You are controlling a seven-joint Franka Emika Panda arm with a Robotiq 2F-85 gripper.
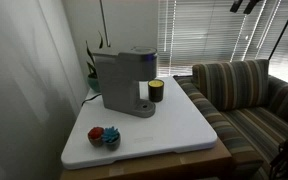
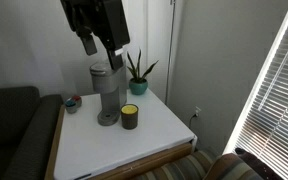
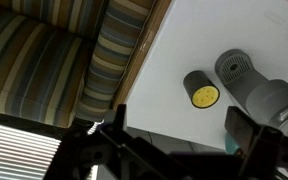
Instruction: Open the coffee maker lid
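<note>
Boxy grey coffee maker, rounded lid

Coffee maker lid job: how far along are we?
Done: nothing yet. The lid lies flat and shut on the coffee maker. In hand: the claw hangs off to the side of the machine, higher than it, touching nothing. The wrist view shows its fingers apart and empty. Left: come down to the lid, catch its edge and swing it up.
</note>
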